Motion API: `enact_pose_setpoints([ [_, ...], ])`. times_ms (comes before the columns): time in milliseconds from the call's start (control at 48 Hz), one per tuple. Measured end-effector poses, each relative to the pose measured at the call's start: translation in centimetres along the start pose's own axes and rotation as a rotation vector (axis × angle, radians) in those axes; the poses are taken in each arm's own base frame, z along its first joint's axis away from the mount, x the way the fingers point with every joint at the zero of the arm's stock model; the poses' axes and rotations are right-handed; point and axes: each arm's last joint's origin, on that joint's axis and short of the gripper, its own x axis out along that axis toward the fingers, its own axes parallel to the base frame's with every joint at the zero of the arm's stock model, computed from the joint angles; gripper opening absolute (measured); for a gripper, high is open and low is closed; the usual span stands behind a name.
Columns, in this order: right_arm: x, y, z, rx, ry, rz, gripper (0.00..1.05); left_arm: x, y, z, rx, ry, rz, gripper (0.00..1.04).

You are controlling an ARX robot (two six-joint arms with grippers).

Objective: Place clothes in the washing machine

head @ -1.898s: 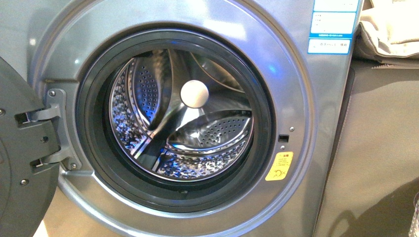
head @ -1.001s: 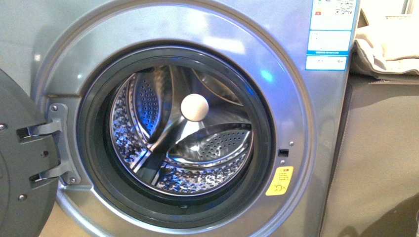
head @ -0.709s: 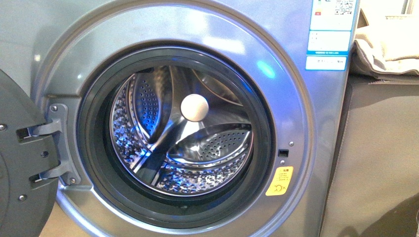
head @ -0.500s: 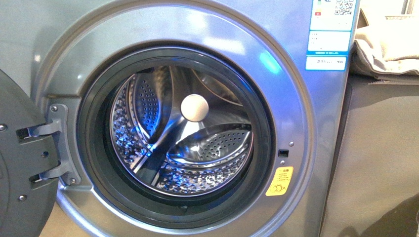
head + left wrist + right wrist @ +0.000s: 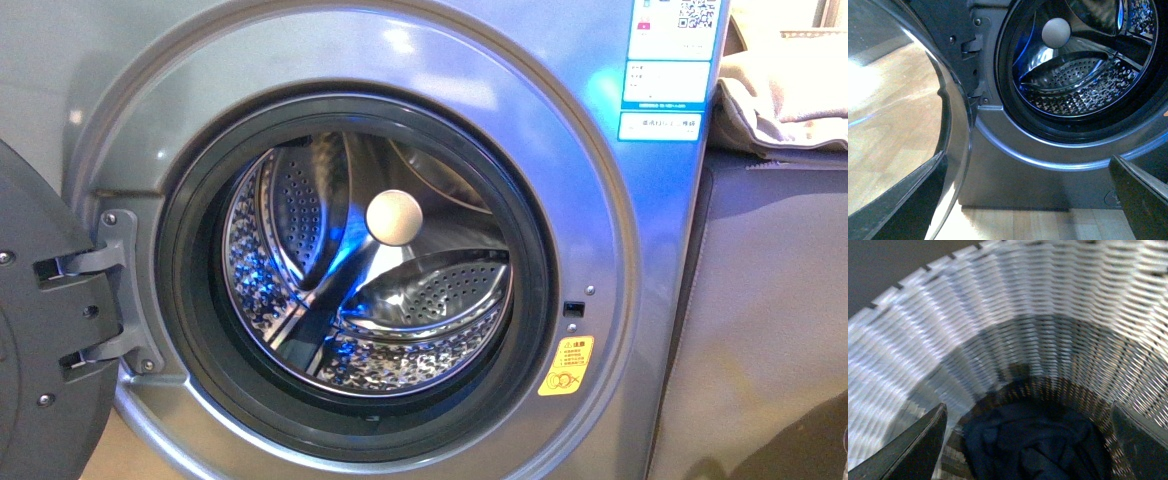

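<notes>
Clothes point(image 5: 1033, 452): heaped in basket point(image 5: 998, 315) bottom; washer point(image 5: 610, 250) empty.
Right claw point(image 5: 1027, 410): apart, over clothes.
Left claw point(image 5: 1027, 157): apart, by door point(image 5: 955, 145).
Risk: fingertips could snag basket; shallow pinch drops clothes.

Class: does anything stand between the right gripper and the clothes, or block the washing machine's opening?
Nothing visible does. The right gripper faces the clothes lying in the basket, and the washing machine has its door open.
</notes>
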Motion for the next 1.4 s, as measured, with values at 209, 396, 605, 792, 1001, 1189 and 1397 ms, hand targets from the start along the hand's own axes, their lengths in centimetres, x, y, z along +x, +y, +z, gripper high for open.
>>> enact_pose_setpoints([
  [209,6.2,-3.0,-5.2,0.062,0.16,-0.053,0.97,0.0,0.0,0.0,0.0,0.0,0.0,0.98],
  [396,10.6,-2.9,-8.8,0.057,0.269,-0.069,0.97,0.0,0.0,0.0,0.0,0.0,0.0,0.98],
  [605,14.1,-1.8,-12.3,0.055,0.331,-0.07,0.97,0.0,0.0,0.0,0.0,0.0,0.0,0.98],
  [792,16.7,-1.1,-13.6,0.058,0.345,-0.086,0.97,0.0,0.0,0.0,0.0,0.0,0.0,0.98],
  [1001,19.0,-2.2,-15.3,0.082,0.365,-0.13,0.97,0.0,0.0,0.0,0.0,0.0,0.0,0.98],
  [1189,20.1,-3.2,-17.1,0.091,0.386,-0.15,0.97,0.0,0.0,0.0,0.0,0.0,0.0,0.98],
  [1397,21.9,-4.1,-18.6,0.096,0.395,-0.172,0.97,0.0,0.0,0.0,0.0,0.0,0.0,0.98],
])
